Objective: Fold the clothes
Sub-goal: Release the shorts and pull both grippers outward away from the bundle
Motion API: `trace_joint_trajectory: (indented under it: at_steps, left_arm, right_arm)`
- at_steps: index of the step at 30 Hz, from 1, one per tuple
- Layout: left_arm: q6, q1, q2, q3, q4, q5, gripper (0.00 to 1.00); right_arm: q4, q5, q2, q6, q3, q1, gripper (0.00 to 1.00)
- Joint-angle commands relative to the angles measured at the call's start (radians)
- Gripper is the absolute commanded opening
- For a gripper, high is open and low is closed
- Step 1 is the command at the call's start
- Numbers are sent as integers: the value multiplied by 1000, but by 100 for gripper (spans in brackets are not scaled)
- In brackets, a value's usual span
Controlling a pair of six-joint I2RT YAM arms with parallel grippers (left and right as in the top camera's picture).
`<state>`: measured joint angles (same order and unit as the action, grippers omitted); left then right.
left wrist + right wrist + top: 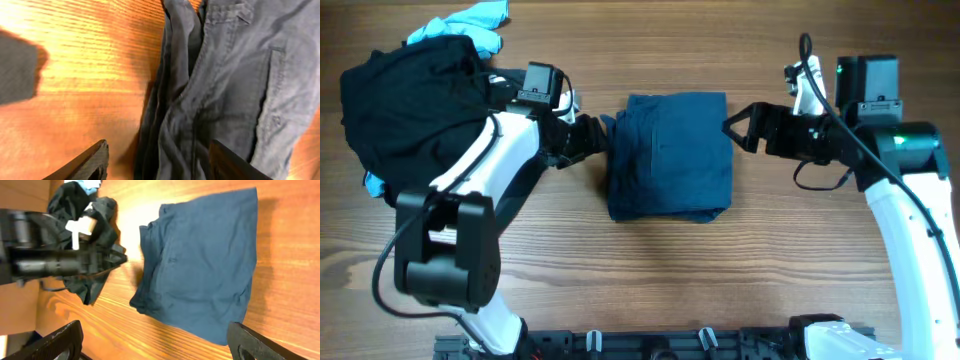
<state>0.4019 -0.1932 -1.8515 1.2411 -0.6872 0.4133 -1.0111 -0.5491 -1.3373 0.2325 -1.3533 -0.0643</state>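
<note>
Overhead has the shorts [670, 155] folded, left gripper [603, 135] part open and right gripper [735, 132] gaping wide at their edges, so probably the pile [410, 95] next.

Table [670, 300]: wood-grain top, mid-brown, grain running left-right. Rail [650, 345]: black, along near edge. Light: bright, warm glare on wood in both wrist views.

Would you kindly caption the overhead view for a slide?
Left pincer and right pincer, open, flank a folded navy cloth garment on the wooden table near a black clothes pile.
</note>
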Motion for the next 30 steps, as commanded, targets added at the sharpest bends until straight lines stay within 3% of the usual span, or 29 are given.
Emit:
trace_joint_trajectory:
  at_steps: [1, 11, 22, 25, 30]
  left_arm:
    - [-1, -7, -74, -33, 54, 16, 63]
    - [1, -71, -186, -33, 211, 76, 64]
    - [142, -322, -280, -33, 377, 95, 56]
    - [246, -386, -280, -33, 476, 95, 52]
    - [314, -401, -278, -32, 545, 95, 57]
  right_arm:
    - [-16, -10, 41, -53, -53, 3, 93]
    - [-96, -10, 82, -73, -156, 3, 93]
    - [-88, 6, 87, -72, -172, 11, 93]
    - [-86, 6, 87, -72, -172, 29, 93]
    - [-93, 120, 86, 29, -172, 55, 93]
